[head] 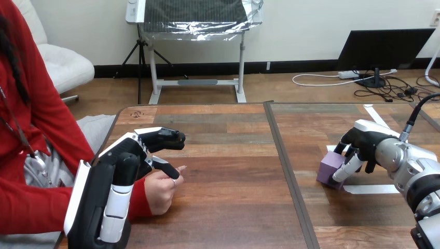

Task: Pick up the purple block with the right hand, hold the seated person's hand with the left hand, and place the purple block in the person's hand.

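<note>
Now right hand (363,148) clasps purple block (328,171) on wooden table (228,171).

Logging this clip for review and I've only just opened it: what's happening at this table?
The robot's right hand has its fingers curled round a purple block at the right side of the table; the block looks to be down on the table, not lifted. On the left, the robot's left hand is open over the wrist of the person's hand, which rests on the table as a loose fist. I see no grip on it yet, and the block has not been handed over.
</note>
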Controlling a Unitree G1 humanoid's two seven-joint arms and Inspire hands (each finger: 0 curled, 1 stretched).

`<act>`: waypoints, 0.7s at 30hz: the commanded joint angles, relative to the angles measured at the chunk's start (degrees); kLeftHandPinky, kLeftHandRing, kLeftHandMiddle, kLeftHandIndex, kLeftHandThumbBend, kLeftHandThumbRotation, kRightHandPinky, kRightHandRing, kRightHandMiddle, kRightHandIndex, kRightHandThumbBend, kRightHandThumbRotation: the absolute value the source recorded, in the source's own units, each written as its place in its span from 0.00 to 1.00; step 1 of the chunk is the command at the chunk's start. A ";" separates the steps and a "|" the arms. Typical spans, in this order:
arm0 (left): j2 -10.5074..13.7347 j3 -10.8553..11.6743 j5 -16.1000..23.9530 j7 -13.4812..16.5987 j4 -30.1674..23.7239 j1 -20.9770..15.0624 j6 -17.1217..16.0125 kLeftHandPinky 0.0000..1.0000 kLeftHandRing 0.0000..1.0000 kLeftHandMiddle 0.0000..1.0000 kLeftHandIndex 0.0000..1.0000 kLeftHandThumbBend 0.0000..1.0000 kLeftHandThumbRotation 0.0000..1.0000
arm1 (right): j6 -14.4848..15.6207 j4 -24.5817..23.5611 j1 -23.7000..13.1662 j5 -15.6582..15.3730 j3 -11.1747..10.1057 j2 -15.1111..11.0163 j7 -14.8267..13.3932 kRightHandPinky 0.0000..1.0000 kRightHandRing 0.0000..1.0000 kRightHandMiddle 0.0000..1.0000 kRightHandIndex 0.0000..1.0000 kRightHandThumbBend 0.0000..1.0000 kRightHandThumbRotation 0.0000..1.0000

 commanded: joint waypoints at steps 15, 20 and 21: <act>-0.70 1.18 0.20 -0.24 -0.11 -2.34 -1.80 0.42 0.67 0.67 0.61 0.61 1.00 | -0.23 -0.68 -1.47 2.21 -2.12 0.84 -4.11 0.42 0.46 0.53 0.55 0.73 0.00; -0.79 1.32 0.54 -0.07 -0.44 -2.06 -1.55 0.41 0.67 0.67 0.61 0.61 1.00 | -0.32 -0.63 -1.17 1.95 -1.91 1.01 -4.80 0.40 0.44 0.51 0.54 0.74 0.00; -0.79 1.34 0.53 -0.09 -0.46 -2.02 -1.54 0.41 0.67 0.67 0.61 0.61 1.00 | -0.32 -0.63 -1.14 1.92 -1.88 1.05 -4.88 0.39 0.44 0.51 0.54 0.74 0.00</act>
